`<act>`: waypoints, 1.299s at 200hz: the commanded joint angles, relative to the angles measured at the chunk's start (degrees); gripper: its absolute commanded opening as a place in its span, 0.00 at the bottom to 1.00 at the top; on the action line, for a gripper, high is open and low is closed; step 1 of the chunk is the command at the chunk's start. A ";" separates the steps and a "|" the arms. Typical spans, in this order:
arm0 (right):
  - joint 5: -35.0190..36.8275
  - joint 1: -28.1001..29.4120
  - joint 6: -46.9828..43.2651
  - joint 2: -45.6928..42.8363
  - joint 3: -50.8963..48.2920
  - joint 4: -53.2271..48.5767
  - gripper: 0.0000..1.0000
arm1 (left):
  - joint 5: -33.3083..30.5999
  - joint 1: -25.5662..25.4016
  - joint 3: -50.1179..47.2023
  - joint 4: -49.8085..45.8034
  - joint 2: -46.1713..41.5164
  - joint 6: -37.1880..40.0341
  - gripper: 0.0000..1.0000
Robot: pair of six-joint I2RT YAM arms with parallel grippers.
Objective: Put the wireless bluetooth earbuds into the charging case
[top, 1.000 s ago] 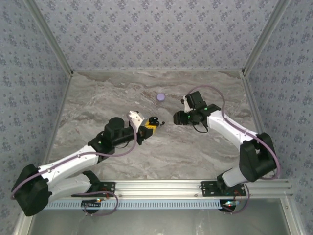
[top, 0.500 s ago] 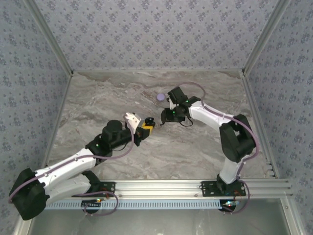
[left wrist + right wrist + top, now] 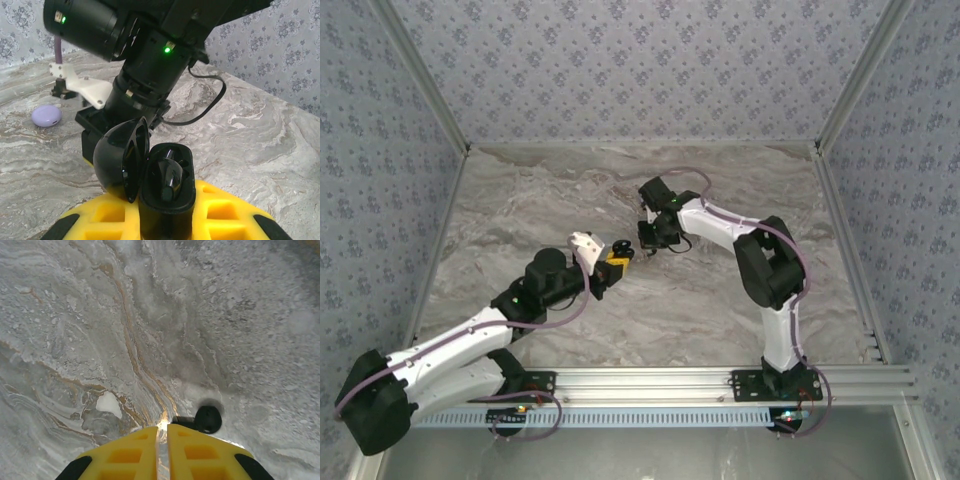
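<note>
Left wrist view: a glossy black oval charging case (image 3: 167, 202) stands upright with its domed lid (image 3: 122, 160) hinged open to the left. One black earbud (image 3: 169, 176) sits in the open cavity, stem down. The left gripper (image 3: 165, 220) has its yellow fingers (image 3: 220, 212) clamped on the lower body of the case from both sides.

A second black earbud (image 3: 207, 419), a tiny round head with a short stem, lies on the grey veined marble tabletop (image 3: 75, 315) in the right wrist view. It is just past the tip of the right-hand yellow finger (image 3: 200, 452). The right gripper (image 3: 162, 432) has its jaws drawn together, with only a thin slit between them. The stem reaches toward the fingertips, but I cannot tell whether it is pinched or even touched.

From the top external view, the two grippers meet near the middle of the table, the left gripper (image 3: 617, 258) with the case just beside the right gripper (image 3: 645, 245).

A pale lavender rounded pebble-shaped object (image 3: 46, 115) rests on the marble well behind the case, near the black-and-white right arm (image 3: 150, 60). Patterned grey wallpapered walls (image 3: 640, 70) enclose the table.
</note>
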 commanded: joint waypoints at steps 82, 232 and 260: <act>4.32 1.70 -2.20 6.66 5.37 -6.01 0.12 | -0.82 -0.42 -0.30 0.71 -1.18 -0.87 0.08; 11.48 2.03 -8.16 3.14 3.26 -14.47 0.11 | -0.97 -0.39 -0.04 0.76 -0.26 -0.96 0.08; 12.85 1.98 -8.88 3.09 3.18 -15.72 0.12 | -0.88 -0.35 0.13 1.17 0.17 -1.02 0.08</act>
